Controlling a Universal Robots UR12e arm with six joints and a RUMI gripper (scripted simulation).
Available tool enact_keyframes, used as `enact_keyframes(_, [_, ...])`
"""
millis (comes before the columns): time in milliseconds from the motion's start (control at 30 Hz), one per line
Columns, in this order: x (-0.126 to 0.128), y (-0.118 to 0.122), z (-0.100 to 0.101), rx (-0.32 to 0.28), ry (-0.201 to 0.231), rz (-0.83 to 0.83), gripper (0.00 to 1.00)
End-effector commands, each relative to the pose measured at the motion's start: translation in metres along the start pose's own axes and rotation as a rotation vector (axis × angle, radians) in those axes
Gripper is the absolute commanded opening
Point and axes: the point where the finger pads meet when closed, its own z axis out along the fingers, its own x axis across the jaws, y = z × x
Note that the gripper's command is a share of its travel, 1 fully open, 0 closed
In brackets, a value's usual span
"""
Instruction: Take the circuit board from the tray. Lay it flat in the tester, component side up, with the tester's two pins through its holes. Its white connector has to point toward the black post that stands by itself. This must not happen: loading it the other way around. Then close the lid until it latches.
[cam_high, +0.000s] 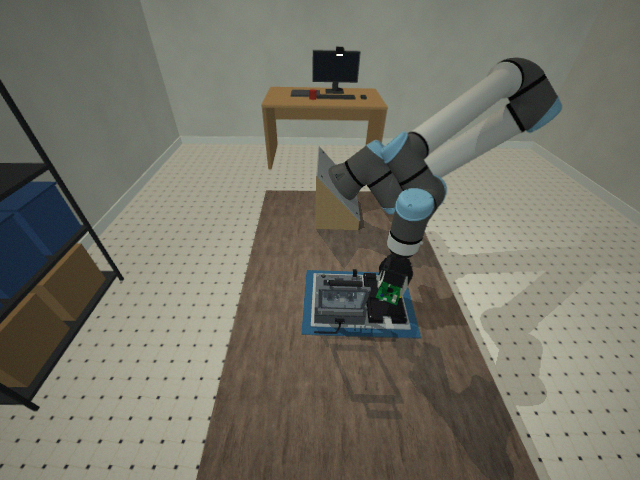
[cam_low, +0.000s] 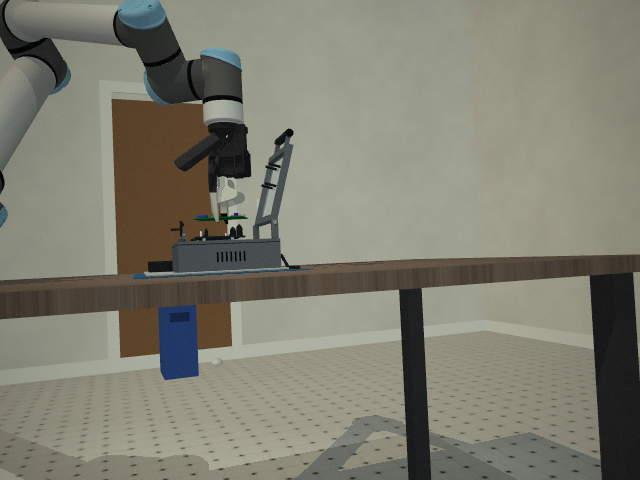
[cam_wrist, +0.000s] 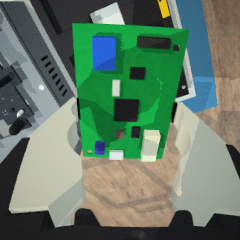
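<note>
Between the gripper's (cam_wrist: 127, 130) two pale fingers, a green circuit board (cam_wrist: 127, 90) is clamped by its long edges, component side up and level. It hangs above the tray (cam_high: 388, 312), just beside the grey tester (cam_low: 227, 255), whose lid (cam_low: 273, 178) stands open. Both sit on a blue mat (cam_high: 310, 304) on a wooden table (cam_low: 361, 281).

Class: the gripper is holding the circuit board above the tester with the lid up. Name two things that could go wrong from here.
1. The circuit board is pinched only by its side edges in the gripper, so it might tilt or slip.
2. The raised lid stands close beside the gripper, so a sideways move could knock it.
</note>
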Motion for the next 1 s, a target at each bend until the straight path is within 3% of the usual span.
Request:
enact_keyframes(0, [0.0001, 0.0004, -0.0007, 0.004, 0.004, -0.121, 0.39])
enact_keyframes(967, [0.0, 0.0005, -0.0007, 0.002, 0.005, -0.811, 0.39])
